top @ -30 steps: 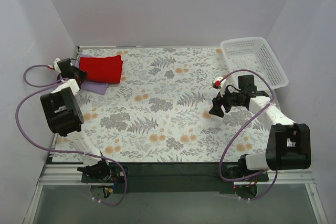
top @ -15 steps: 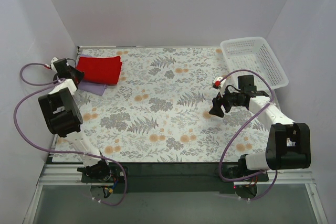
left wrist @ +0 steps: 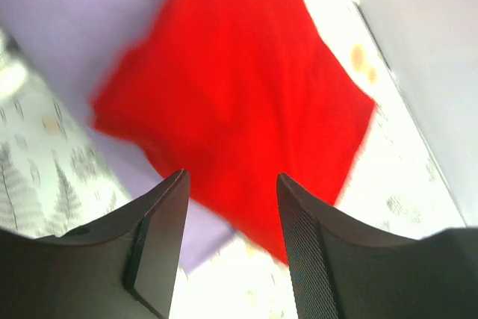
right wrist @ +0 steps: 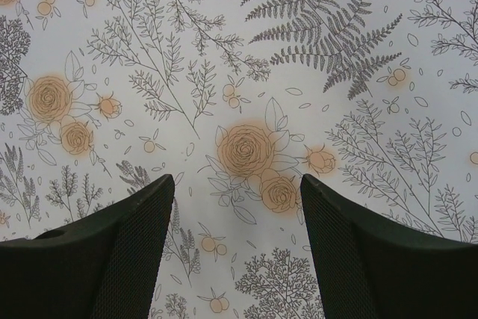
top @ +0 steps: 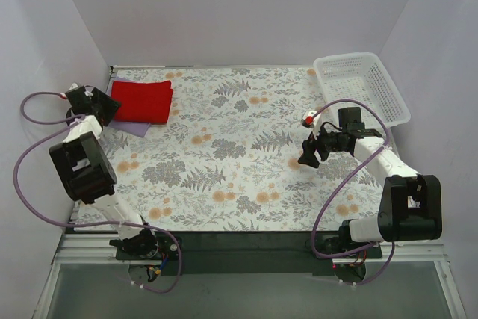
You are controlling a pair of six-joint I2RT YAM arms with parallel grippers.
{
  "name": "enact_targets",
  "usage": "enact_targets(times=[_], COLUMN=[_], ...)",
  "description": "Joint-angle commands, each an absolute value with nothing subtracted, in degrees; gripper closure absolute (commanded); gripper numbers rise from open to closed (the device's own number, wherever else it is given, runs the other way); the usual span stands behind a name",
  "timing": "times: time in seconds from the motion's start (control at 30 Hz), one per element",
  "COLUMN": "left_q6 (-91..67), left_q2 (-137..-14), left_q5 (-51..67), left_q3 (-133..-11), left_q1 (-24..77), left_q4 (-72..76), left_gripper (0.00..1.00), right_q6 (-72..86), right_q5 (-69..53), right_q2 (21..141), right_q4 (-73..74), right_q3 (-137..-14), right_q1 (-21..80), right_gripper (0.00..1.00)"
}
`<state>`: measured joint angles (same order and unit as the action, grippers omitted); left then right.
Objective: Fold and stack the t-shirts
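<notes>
A flowered cloth [top: 224, 155] covers the table between pale walls. My left gripper [left wrist: 230, 178] hangs just over the left edge of the red shirt [left wrist: 239, 95], jaws apart with nothing between them. The red shirt lies folded on the lilac shirt [top: 133, 126], which sticks out from under it on the near side. My right gripper [right wrist: 235, 178] is well apart from the red shirt, also spread and empty, over bare cloth. The risk I see is dipping or pinching here: I could catch the red shirt's top layer, pull the fold open, or drag it off the lilac one. Far from the red shirt, the white basket [top: 344, 56] looks empty.
</notes>
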<state>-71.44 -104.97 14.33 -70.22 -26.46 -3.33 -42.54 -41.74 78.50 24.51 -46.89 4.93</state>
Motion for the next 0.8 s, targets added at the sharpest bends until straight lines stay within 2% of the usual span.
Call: enact_targets(times=[0.0, 0.2, 0.37, 0.5, 0.63, 0.67, 0.77], left_q6=[-71.5, -72.9, -71.2, -63.1, -58.0, -57.7, -58.8], left_q2=[-94.1, -82.3, -74.3, -66.6, -54.8, -52.7, -45.5], left_q5=[19.4, 30.4, 40.3, 33.9, 26.1, 25.0, 23.2], left_q3=[-65.4, -53.2, -47.3, -46.7, -44.2, -43.4, -41.1], left_q1=[-26.8, -26.7, -22.1, -9.6, -4.9, -4.9, -4.8], left_q4=[-3.3, -3.2, -3.9, -8.0, -10.9, -10.8, -11.2], left_gripper=[0.51, 0.47, 0.36, 0.33, 0.26, 0.17, 0.05], right_q6=[-44.6, -45.1, -43.2, -40.0, -34.7, -31.3, -24.4], right_q5=[-42.9, -42.5, -42.3, -40.1, -35.2, -32.3, -27.5], right_q2=[77.1, 73.4, 69.4, 64.7, 60.1, 58.3, 54.8], right_q4=[26.3, 28.5, 31.2, 31.0, 29.1, 28.3, 24.8], right_q3=[-47.5, -47.7, -48.3, -49.8, -51.6, -51.7, -51.8], right_q1=[4.3, 3.3, 0.8, -2.9, -6.5, -7.8, -9.3], right_gripper=[0.25, 0.24, 0.24, 0.22, 0.17, 0.17, 0.14])
